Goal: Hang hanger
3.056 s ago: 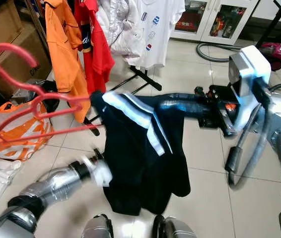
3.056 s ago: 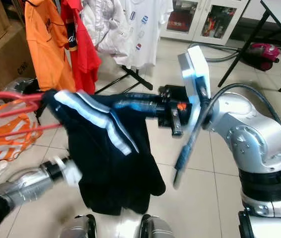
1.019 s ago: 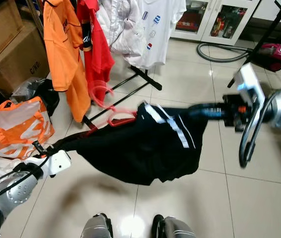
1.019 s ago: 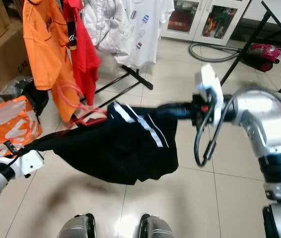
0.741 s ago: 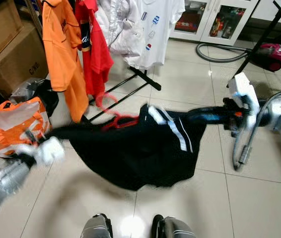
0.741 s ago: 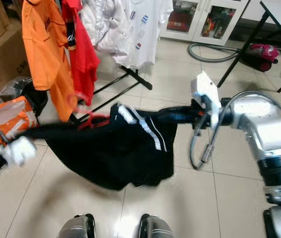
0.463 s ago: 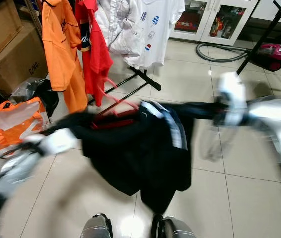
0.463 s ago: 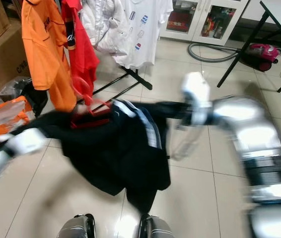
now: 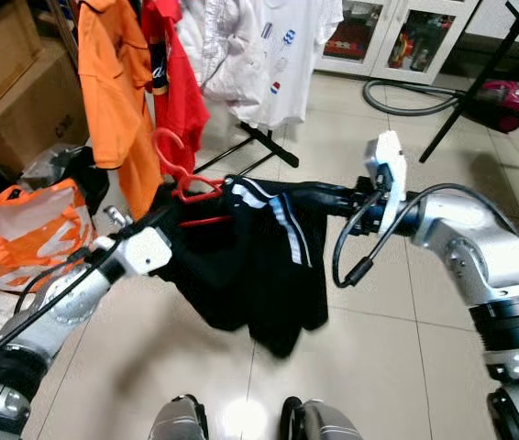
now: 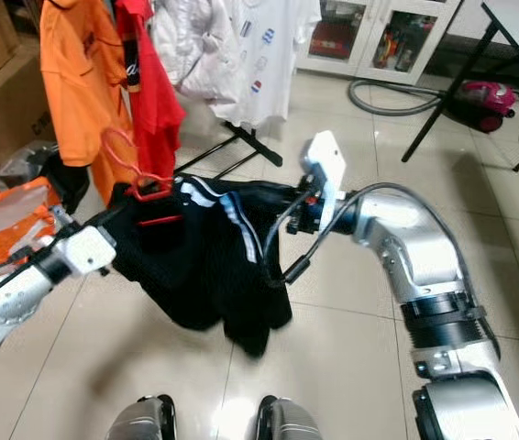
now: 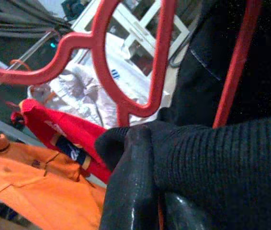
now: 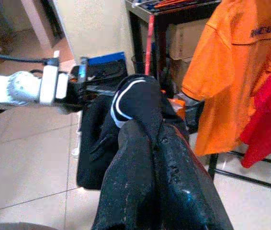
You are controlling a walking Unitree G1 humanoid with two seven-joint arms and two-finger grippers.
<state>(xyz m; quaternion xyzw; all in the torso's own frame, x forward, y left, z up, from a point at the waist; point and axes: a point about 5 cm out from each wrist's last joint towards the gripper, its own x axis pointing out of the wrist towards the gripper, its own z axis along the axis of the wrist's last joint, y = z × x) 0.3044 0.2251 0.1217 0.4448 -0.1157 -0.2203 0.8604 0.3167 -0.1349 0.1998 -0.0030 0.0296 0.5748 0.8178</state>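
Two tools share one load, and you can see it strung between them above the tiled floor. Your left tool comes in from 8 o'clock and is clamped on the left end of a black garment with the red hanger inside it; the left wrist view shows its fingers closed on the knit fabric with the hanger's red bars just beyond. Your right tool reaches across from 3 o'clock and is pinched shut on the garment's other shoulder, near the white stripes; in the right wrist view the cloth with its white trim bunches over the fingertips.

The hanger sits at the garment's upper left, its hook standing up toward 12 o'clock, just in front of the orange shirt and red shirt. Those hang with white shirts on a clothes rack whose black base spreads on the floor behind. The garment's body sags down from the two grips, clear of the floor.

At 9 o'clock you have an orange bag and cardboard boxes. At 1 o'clock lies a grey hose, with a pink vacuum cleaner at 2 o'clock.
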